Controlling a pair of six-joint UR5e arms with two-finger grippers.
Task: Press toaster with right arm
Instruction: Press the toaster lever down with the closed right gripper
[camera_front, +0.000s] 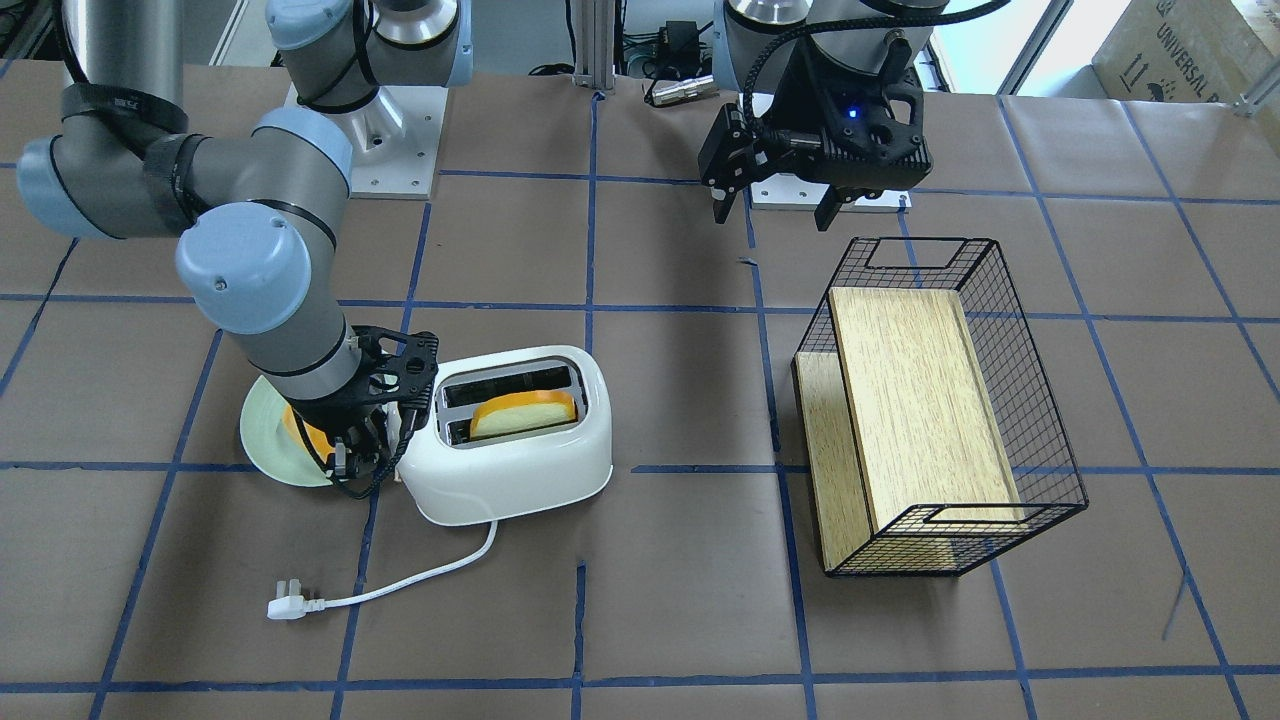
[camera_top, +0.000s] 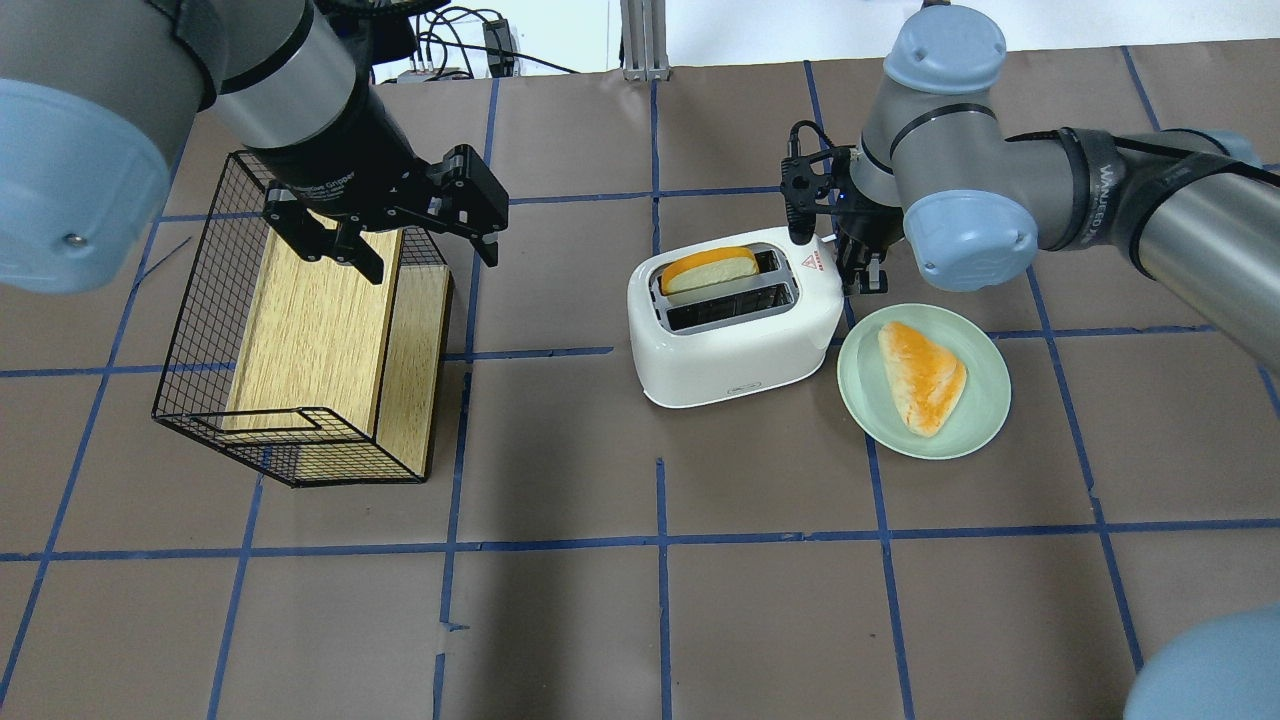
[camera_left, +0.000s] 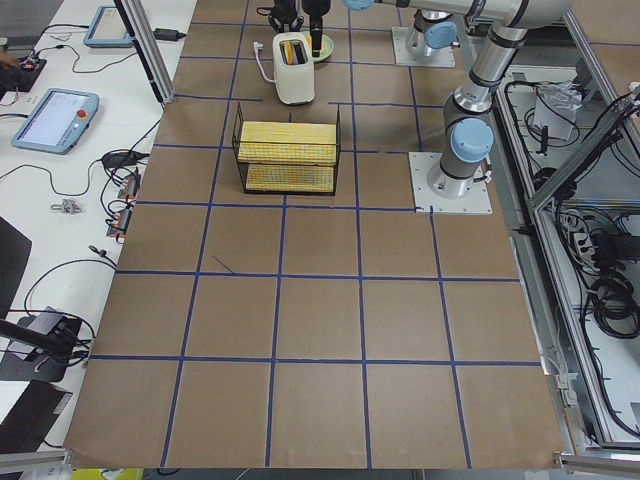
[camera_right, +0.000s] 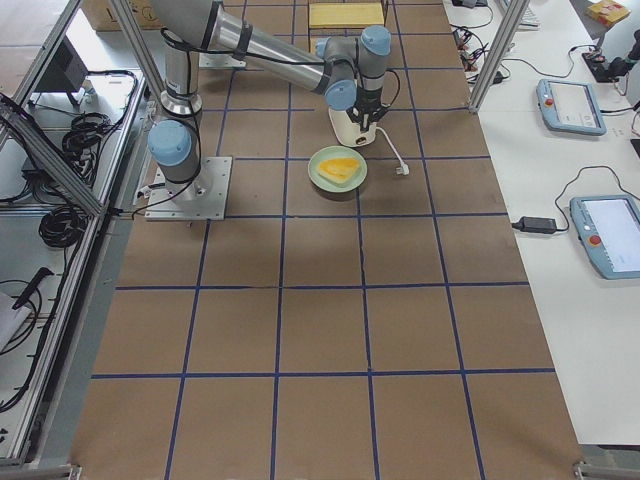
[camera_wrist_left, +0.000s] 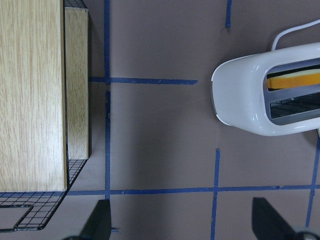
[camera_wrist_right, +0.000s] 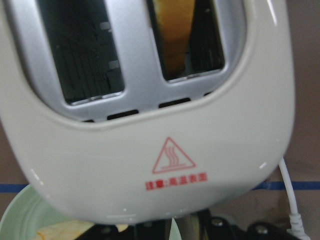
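Note:
The white two-slot toaster (camera_front: 510, 470) (camera_top: 735, 345) stands on the table with a slice of bread (camera_top: 708, 268) sticking up from the slot farther from the robot. Its red triangle mark (camera_wrist_right: 173, 156) shows in the right wrist view. My right gripper (camera_top: 862, 275) (camera_front: 365, 465) points down at the toaster's marked end, tight against it, with its fingers together. That end's face and lever are hidden behind the gripper. My left gripper (camera_top: 425, 255) (camera_front: 775, 215) hangs open and empty above the bare table between the wire basket and the toaster.
A pale green plate (camera_top: 870, 400) with a piece of toast (camera_top: 922, 375) lies right beside the toaster, under the right arm. The white cord and plug (camera_front: 285, 607) trail on the operators' side. A black wire basket (camera_top: 200, 400) holding wooden boards stands on the robot's left.

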